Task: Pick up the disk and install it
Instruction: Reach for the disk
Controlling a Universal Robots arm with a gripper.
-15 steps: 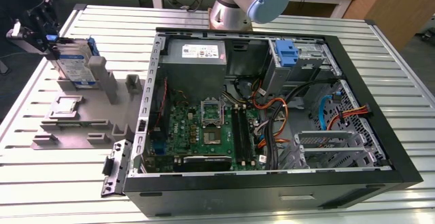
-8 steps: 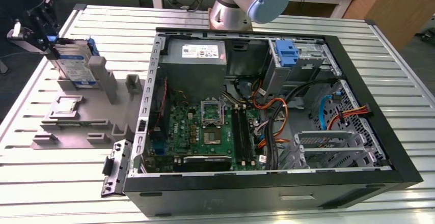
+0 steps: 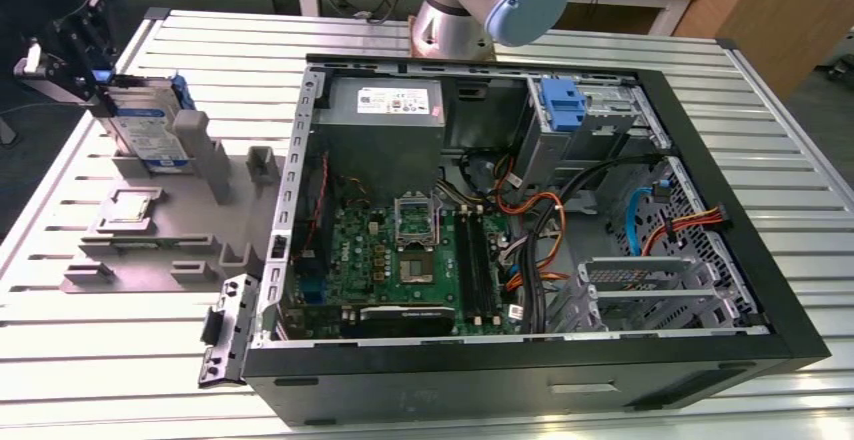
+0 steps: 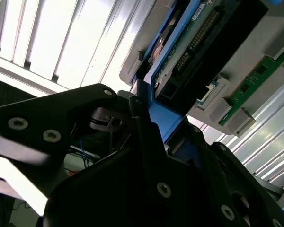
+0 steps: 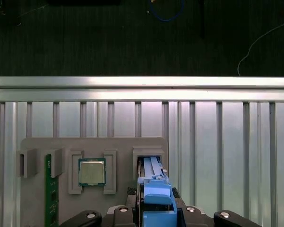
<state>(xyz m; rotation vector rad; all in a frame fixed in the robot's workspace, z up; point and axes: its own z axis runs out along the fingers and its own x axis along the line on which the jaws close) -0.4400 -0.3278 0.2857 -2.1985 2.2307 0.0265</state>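
The disk (image 3: 144, 125), a silver drive with a white-and-blue label in a blue carrier, stands on edge in the grey fixture (image 3: 160, 250) at the exterior view's left. My gripper (image 3: 110, 88) is shut on its upper end. In the first wrist view the blue carrier (image 5: 154, 189) sits between my gripper's (image 5: 154, 210) black jaws, in the fixture's slot (image 5: 149, 153). The disk's lower edge is still in the slot. The second wrist view shows the disk's circuit-board side (image 4: 199, 42) and blue carrier edge clamped by a finger (image 4: 142, 127).
The open computer case (image 3: 534, 360) lies at the exterior view's right, with a drive bay holding a bare blue bracket (image 3: 563, 105), a power supply (image 3: 380, 105) and loose cables (image 3: 561, 220). The fixture also carries a processor (image 5: 91, 171) and a memory stick (image 5: 49, 198). The table edge (image 5: 142, 82) runs beyond.
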